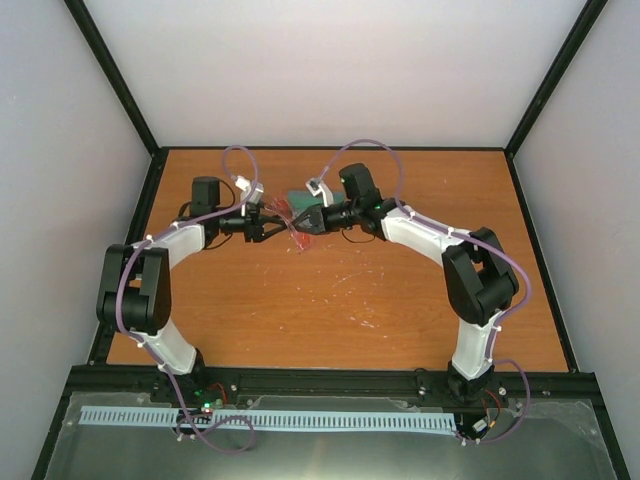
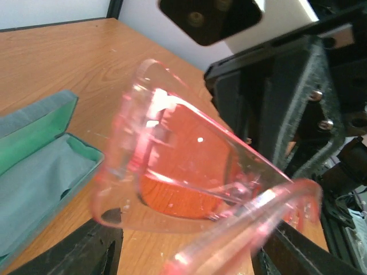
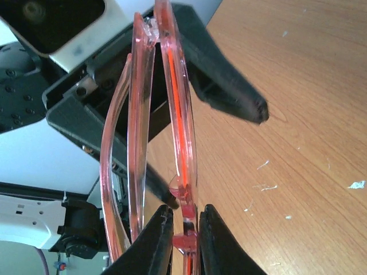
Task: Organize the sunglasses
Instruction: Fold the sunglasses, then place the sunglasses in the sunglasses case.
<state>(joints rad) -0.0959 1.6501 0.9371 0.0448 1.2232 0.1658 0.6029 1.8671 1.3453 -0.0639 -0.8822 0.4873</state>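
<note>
Above the far middle of the table (image 1: 330, 310), the sunglasses (image 2: 183, 166) are hanging in the air between the two arms, apparently folded, with their long axis running crosswise between the arms, from far left to near right. The right gripper (image 3: 186, 211) is pinching the pink frame near its middle, by the nose bridge, its two dark fingers closed tight on the plastic, so the whole weight is riding on that arm. The left gripper (image 1: 275, 228) is facing it from the other side with its jaws spread apart. Its fingers are straddling a free end of the glasses, and the right wrist view is showing bare wood between one fingertip and the frame, so it is gripping nothing. The case (image 2: 34, 149) is lying open on the table just beyond the meeting point, on the side away from the arm bases, its green lining turned up. Seen from the left wrist, it is sitting below and to the left of the lens. Judging by this layout, the coming move is hinging on a short shift away from the bases and down into the case, and the right arm, carrying the load and reaching nearest the case, is looking like the one to make it. Whether the glasses are lining up with the length of the case is not clear from overhead, where the case is showing small and partly hidden behind the right wrist.
</note>
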